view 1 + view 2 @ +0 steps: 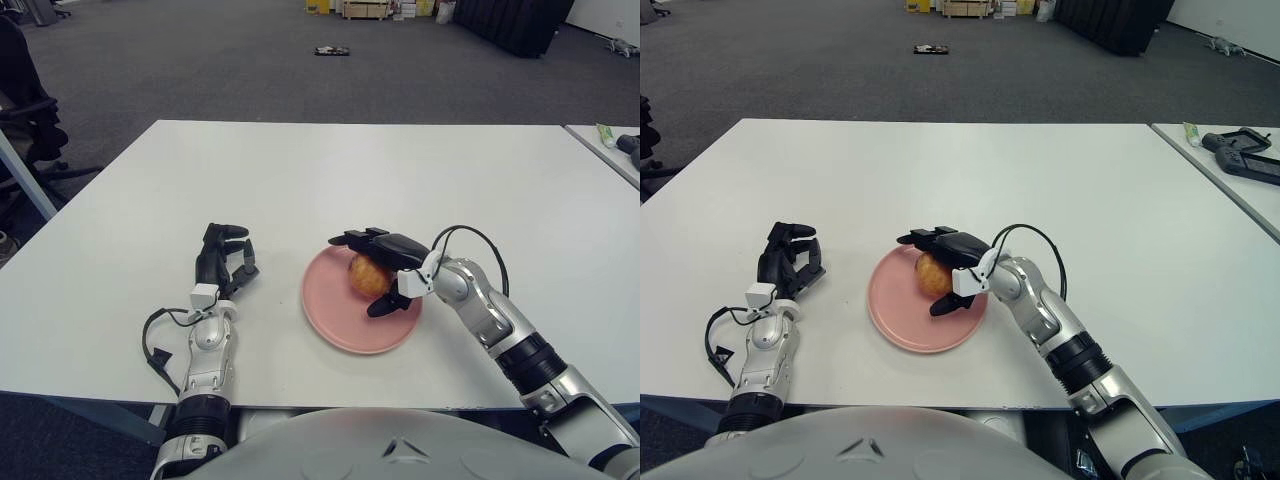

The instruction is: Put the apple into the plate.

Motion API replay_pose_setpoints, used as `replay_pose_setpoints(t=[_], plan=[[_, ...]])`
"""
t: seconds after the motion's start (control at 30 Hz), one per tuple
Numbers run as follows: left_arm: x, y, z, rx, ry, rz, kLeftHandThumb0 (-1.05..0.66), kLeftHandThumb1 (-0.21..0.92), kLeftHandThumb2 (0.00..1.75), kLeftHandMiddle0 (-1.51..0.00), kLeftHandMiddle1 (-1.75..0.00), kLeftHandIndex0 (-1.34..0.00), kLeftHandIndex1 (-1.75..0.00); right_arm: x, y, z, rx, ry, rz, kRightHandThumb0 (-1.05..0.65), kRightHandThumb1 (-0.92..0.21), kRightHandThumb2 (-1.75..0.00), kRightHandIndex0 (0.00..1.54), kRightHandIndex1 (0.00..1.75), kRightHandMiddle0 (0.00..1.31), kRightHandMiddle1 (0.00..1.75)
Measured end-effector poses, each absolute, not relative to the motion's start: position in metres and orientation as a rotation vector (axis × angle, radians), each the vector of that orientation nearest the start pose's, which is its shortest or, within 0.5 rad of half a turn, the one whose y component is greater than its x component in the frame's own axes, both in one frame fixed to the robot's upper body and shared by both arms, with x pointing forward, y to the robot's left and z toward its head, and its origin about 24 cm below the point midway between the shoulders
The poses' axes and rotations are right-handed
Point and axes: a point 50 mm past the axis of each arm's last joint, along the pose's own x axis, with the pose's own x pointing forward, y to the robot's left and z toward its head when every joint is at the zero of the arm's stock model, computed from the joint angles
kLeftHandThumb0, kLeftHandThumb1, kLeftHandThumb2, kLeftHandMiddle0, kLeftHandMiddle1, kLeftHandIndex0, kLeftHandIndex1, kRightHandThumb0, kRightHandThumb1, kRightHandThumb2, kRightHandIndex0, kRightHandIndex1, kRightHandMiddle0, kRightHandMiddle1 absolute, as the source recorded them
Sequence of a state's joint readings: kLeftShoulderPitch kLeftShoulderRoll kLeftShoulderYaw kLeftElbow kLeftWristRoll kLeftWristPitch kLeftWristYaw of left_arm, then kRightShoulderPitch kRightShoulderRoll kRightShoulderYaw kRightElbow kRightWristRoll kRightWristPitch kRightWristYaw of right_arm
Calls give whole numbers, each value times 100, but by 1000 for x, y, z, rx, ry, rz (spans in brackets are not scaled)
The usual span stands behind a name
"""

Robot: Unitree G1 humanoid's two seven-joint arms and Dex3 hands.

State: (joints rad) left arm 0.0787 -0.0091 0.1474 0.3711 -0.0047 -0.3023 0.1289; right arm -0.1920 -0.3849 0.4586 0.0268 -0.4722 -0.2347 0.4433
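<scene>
The yellow-red apple (368, 281) lies in the pink plate (338, 325), near the plate's middle. My right hand (357, 273) is over it. Its fingers (362, 238) stretch out flat above the apple, and the thumb points down at the apple's near side, so the hand is open. Whether any finger still touches the fruit cannot be made out. My left hand (222, 262) shows on the white table (300, 170) to the left of the plate, with its fingers relaxed and holding nothing.
A second table at the right carries a black controller (1240, 155) and a green tube (606, 133). A black chair (25, 110) stands off the table's left side. A black cable (158, 345) loops beside the left forearm near the front edge.
</scene>
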Motion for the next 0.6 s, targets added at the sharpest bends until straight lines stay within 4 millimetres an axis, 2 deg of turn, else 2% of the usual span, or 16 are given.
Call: replay_pose_setpoints(t=[0.23, 0.47, 0.53, 0.6], plan=[[214, 193, -32, -7, 145, 302, -40, 62, 95, -65, -175, -38, -175, 245, -90, 59, -758, -243, 975, -105, -45, -59, 0, 0, 0, 0], [216, 193, -30, -8, 132, 301, -40, 62, 94, -66, -175, -38, -175, 238, -106, 74, -449, -237, 945, -99, -49, -59, 0, 0, 0, 0], [215, 193, -30, -7, 133, 302, -40, 62, 95, -67, -175, -38, -175, 236, -111, 78, -355, -241, 921, -99, -52, -60, 0, 0, 0, 0], [215, 193, -31, -7, 138, 301, -40, 62, 94, -67, -175, -38, -175, 234, -118, 79, -264, -251, 882, -101, -64, -55, 0, 0, 0, 0]])
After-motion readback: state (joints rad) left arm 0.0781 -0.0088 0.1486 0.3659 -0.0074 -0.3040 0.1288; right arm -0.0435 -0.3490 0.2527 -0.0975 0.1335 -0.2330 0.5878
